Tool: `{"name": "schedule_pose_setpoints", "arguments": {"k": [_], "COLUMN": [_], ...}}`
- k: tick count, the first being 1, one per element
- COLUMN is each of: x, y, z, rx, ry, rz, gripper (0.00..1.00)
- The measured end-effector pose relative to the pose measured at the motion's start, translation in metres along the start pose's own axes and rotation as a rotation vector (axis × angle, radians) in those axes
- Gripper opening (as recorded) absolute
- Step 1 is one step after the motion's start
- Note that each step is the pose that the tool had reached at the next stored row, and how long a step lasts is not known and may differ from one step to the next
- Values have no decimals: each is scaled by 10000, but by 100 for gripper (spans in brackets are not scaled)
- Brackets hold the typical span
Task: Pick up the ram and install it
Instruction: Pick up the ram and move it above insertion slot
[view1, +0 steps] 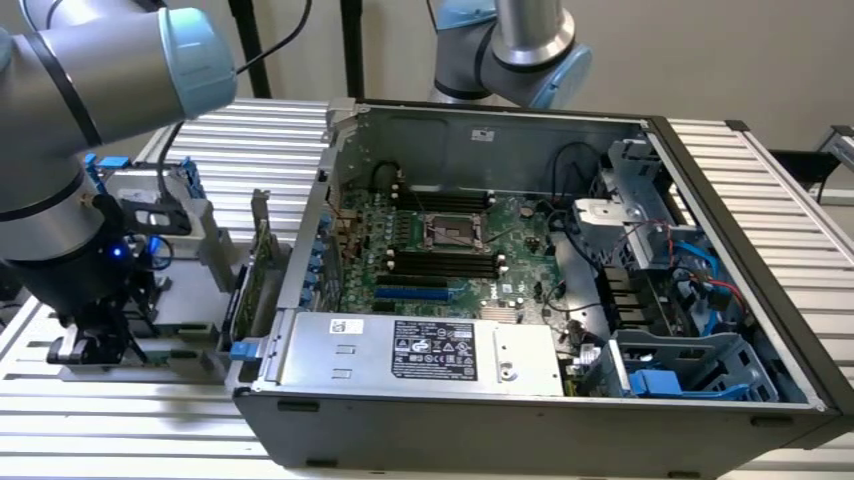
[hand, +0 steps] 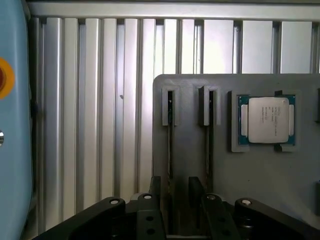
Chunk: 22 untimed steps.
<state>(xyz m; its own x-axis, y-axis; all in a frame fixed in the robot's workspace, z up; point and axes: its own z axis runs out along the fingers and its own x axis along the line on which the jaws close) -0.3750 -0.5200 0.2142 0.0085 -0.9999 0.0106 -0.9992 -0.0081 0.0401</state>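
Observation:
In the wrist view a grey holder (hand: 190, 150) carries two ram sticks standing on edge in narrow slots; one ram stick (hand: 170, 112) runs down between my fingers, the other (hand: 210, 112) lies just beside them. My gripper (hand: 175, 192) is open, its black fingers (hand: 155, 190) straddling the first stick without visibly touching it. In the exterior view the gripper (view1: 96, 345) hangs low over the grey holder (view1: 187, 300), on the exterior view's left of the open computer case (view1: 534, 250). The black memory slots (view1: 441, 262) lie on the motherboard inside.
A CPU (hand: 265, 120) sits in a recess of the holder next to the sticks. A green expansion card (view1: 260, 255) stands upright between holder and case. A second arm (view1: 521, 50) rises behind the case. A blue part (hand: 12, 125) sits on the ribbed table.

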Motion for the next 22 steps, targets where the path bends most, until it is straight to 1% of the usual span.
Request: {"name": "schedule_pose_setpoints", "arguments": {"k": [11,15,22], "x": [-1,-2,-2], "y": [-4,-3,32], "z": [118,162,168], "rx": [35,35,36], "ry": [132,148,147], "rz": [-52,-66,-74], "gripper": [36,36,36]}}
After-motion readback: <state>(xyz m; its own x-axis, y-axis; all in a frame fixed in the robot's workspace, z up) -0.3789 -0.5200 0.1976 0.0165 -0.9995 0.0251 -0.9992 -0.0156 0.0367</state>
